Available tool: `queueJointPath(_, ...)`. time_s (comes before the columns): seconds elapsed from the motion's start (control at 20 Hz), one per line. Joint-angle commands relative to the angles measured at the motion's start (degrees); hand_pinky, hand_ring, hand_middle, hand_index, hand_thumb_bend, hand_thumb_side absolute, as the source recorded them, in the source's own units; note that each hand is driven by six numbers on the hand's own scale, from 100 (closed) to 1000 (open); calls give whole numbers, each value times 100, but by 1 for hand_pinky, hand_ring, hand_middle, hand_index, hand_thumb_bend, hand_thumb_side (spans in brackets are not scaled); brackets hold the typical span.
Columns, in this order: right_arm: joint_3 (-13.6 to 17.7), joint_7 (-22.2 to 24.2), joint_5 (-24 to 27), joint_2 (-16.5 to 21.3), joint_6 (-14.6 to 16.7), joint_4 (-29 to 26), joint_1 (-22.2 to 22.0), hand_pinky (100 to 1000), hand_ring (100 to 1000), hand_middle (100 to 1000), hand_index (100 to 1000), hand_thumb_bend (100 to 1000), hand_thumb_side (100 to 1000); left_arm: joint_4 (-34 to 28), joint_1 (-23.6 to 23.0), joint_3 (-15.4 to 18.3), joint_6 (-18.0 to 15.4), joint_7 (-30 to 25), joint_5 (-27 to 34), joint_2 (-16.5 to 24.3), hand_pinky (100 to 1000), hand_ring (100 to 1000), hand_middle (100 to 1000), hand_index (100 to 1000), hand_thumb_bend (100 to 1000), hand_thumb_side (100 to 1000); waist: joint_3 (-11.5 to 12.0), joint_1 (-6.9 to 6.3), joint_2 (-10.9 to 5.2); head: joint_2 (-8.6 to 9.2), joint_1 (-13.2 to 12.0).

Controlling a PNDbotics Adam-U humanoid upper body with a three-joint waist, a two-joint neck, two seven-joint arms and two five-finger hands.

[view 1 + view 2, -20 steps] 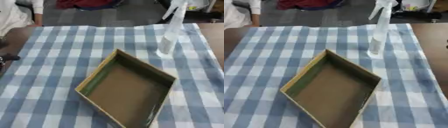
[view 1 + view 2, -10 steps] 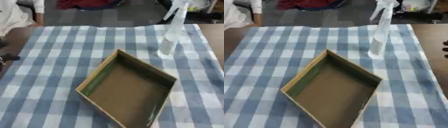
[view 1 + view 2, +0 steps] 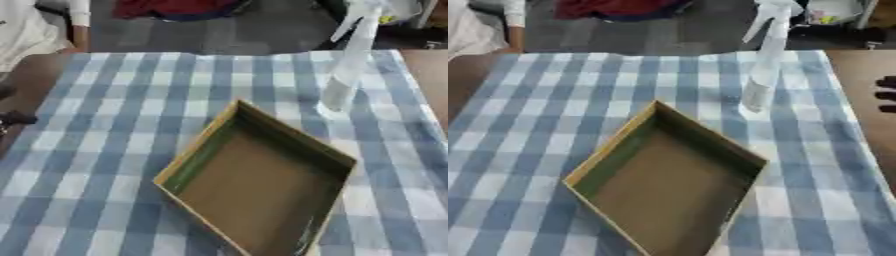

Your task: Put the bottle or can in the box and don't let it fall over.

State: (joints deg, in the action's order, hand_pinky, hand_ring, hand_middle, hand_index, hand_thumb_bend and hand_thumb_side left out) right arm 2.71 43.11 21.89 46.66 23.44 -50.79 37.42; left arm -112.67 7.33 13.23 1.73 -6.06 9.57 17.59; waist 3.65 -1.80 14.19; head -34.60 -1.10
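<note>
The checked blue-and-white tablecloth [image 3: 114,150] carries an open cardboard box [image 3: 262,185], empty and ready. Just beyond its right corner a clear spray bottle [image 3: 765,60] stands upright, untouched. Right hand [image 3: 885,94] barely shows at the edge, probably approaching; its fingers' state is unclear.

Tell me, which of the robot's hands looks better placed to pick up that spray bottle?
Probably the right hand: its dark fingers show at the right edge, level with the spray bottle. The left hand is at the left edge, far from the bottle.
</note>
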Motion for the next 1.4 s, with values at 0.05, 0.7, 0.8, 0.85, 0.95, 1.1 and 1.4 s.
queueJointPath(0.05,1,80,-7,152,38,-141,137,936,1000,1000,1000,100,622,-99,61,-1,-14,-24,-4,131,1000,653,863,938,100,729,22,16,-48,95,40)
queueJointPath(0.7,-50,156,-38,87,-34,-269,324,939,1000,1000,1000,100,621,-110,119,-24,-20,-49,-10,144,1000,652,863,938,100,729,139,49,37,189,162)
queueJointPath(0.8,-65,167,-53,51,-54,-275,369,939,1000,1000,1000,100,622,-110,133,-31,-17,-58,-10,143,1000,652,863,938,100,729,153,55,49,193,176)
queueJointPath(0.85,-71,166,-60,33,-69,-274,392,938,1000,1000,1000,100,623,-112,141,-35,-17,-62,-9,144,1000,652,863,938,100,729,163,56,55,194,184)
queueJointPath(0.95,-77,143,-78,9,-102,-268,434,935,1000,1000,1000,100,624,-116,155,-39,-20,-66,-5,148,1000,652,863,938,100,729,183,59,66,200,194)
queueJointPath(1.1,-85,96,-92,-7,-134,-283,499,935,1000,1000,1000,100,622,-118,172,-46,-20,-71,-4,153,1000,652,863,938,100,729,214,71,87,212,211)
queueJointPath(1.4,-93,97,64,-21,-186,-468,644,933,1000,1000,1000,100,609,-122,194,-55,-19,-85,-9,162,1000,651,862,938,100,729,261,100,123,215,236)
